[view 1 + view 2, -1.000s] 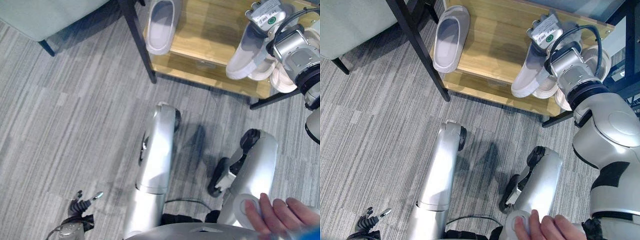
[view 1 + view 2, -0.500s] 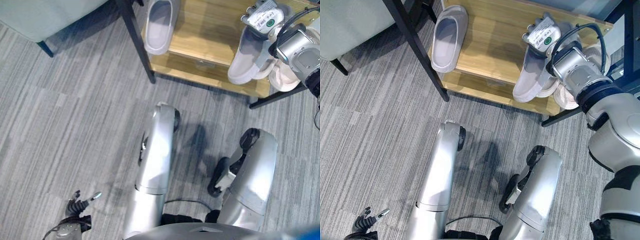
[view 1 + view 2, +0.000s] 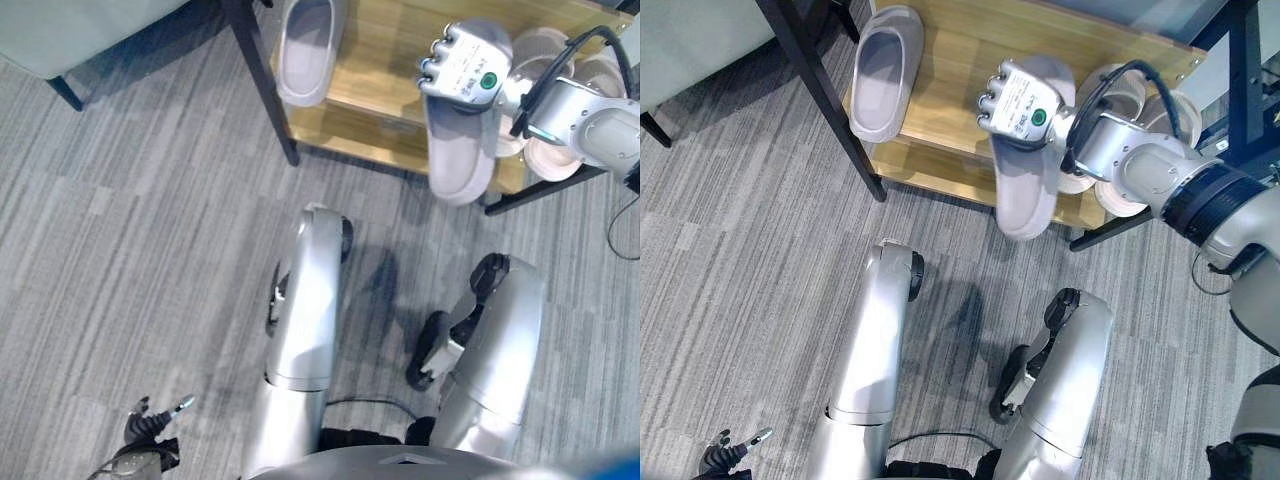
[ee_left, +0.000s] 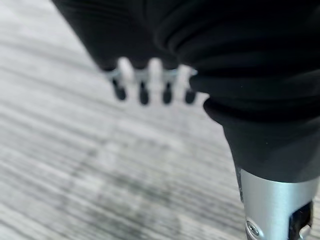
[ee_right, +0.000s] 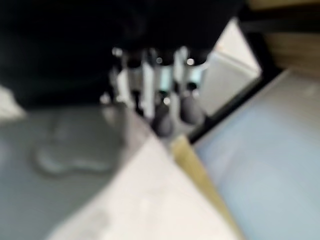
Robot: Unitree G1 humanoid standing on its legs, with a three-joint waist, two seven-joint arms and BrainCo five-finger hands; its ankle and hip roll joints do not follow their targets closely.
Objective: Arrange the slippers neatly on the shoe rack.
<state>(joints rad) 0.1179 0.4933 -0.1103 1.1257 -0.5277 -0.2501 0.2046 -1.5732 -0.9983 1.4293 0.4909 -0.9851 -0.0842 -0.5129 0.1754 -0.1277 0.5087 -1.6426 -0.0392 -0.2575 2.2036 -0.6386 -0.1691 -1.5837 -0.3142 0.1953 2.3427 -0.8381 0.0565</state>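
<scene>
One grey slipper (image 3: 305,50) lies on the wooden shelf (image 3: 960,90) of the shoe rack, near its left end. My right hand (image 3: 1025,100) is shut on a second grey slipper (image 3: 1025,195), gripping it from above at one end. This slipper hangs over the shelf's front edge, its free end pointing out over the carpet. In the right wrist view my fingers (image 5: 165,112) curl against the slipper's pale surface (image 5: 65,150). My left hand (image 3: 150,440) hangs low at the bottom left above the carpet, fingers relaxed and holding nothing.
A pair of white slippers (image 3: 1120,190) sits at the shelf's right end, just right of the held slipper. A black rack leg (image 3: 255,80) stands at the shelf's left front corner. A grey upholstered seat (image 3: 60,30) is at the upper left. Striped grey carpet lies in front.
My right hand has swung the grey slipper left and forward, from beside the white pair to over the shelf's front edge. A person's hand by my knee is gone. The view shifted slightly.
</scene>
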